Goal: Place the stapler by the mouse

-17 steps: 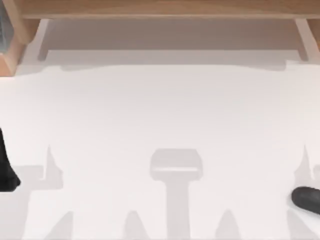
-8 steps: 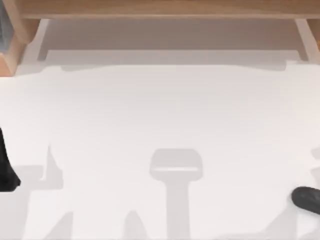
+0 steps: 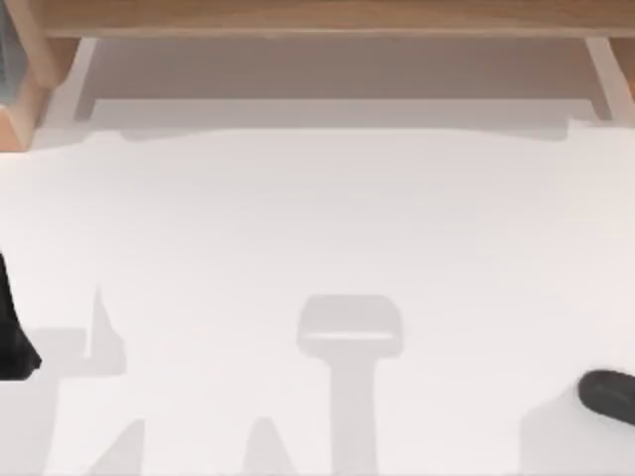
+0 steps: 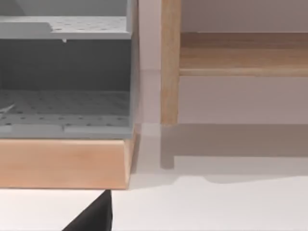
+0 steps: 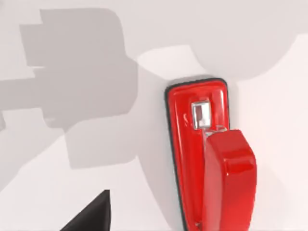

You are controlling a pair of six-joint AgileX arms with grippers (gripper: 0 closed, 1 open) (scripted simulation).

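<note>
Top view: the mouse lies at the lower right edge of the frame on the white tabletop. A black tapered shape stands at the left edge.

Right wrist view: the stapler lies flat on the tabletop. How far either gripper is open cannot be told.

Left wrist view: a grey perforated rack on a wooden base.
</note>
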